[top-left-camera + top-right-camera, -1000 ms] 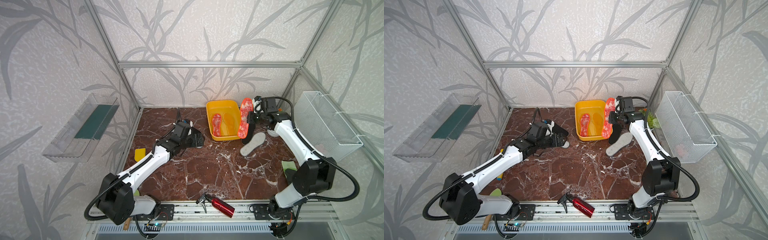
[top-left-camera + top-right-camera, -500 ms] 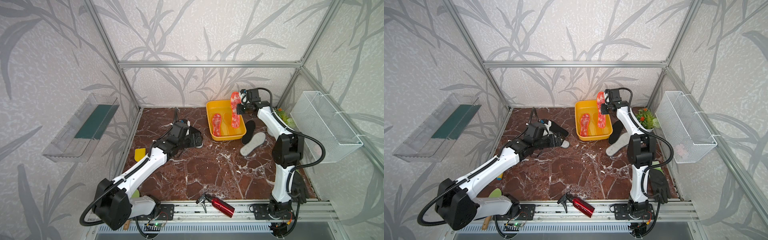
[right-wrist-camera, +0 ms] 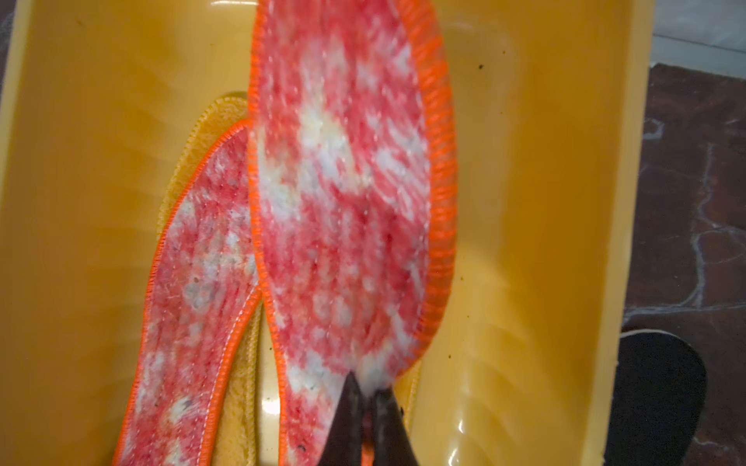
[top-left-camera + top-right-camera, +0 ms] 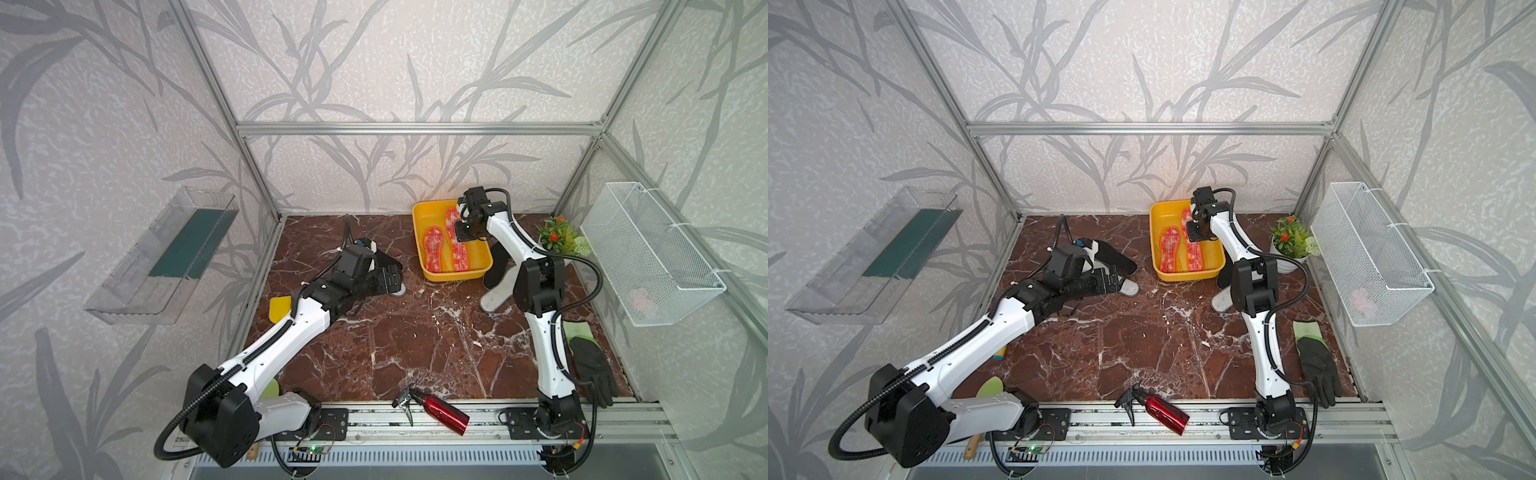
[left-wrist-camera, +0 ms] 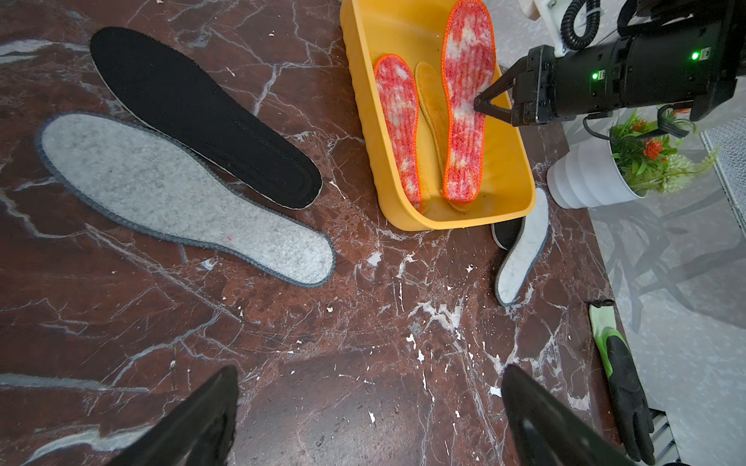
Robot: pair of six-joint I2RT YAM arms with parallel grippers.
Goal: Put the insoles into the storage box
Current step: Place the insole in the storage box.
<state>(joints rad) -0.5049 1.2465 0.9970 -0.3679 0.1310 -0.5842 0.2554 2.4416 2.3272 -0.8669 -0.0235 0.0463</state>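
The yellow storage box (image 4: pixel 453 276) stands at the back of the marble floor. My right gripper (image 3: pixel 365 399) is shut on the edge of a red-orange mottled insole (image 3: pixel 343 181), which it holds inside the box. That insole slants over a second red-orange insole (image 5: pixel 397 121) and a yellow insole (image 5: pixel 432 105). My left gripper (image 5: pixel 369 371) hangs open and empty over bare floor, near a grey felt insole (image 5: pixel 181 197) and a black insole (image 5: pixel 202 113). Another grey insole (image 4: pixel 494 297) and another black insole (image 4: pixel 494 266) lie right of the box, partly behind the right arm.
A potted plant (image 4: pixel 557 237) stands by the right wall, with a black glove (image 4: pixel 592 370) nearer the front. A red spray bottle (image 4: pixel 440 409) lies at the front edge and a yellow scraper (image 4: pixel 279 307) at the left. A wire basket (image 4: pixel 648 253) and a clear tray (image 4: pixel 166 257) hang on the walls.
The right gripper has carried the red-orange insole from upright beside the box's right rim leftward and down into the box. The left arm has barely moved.
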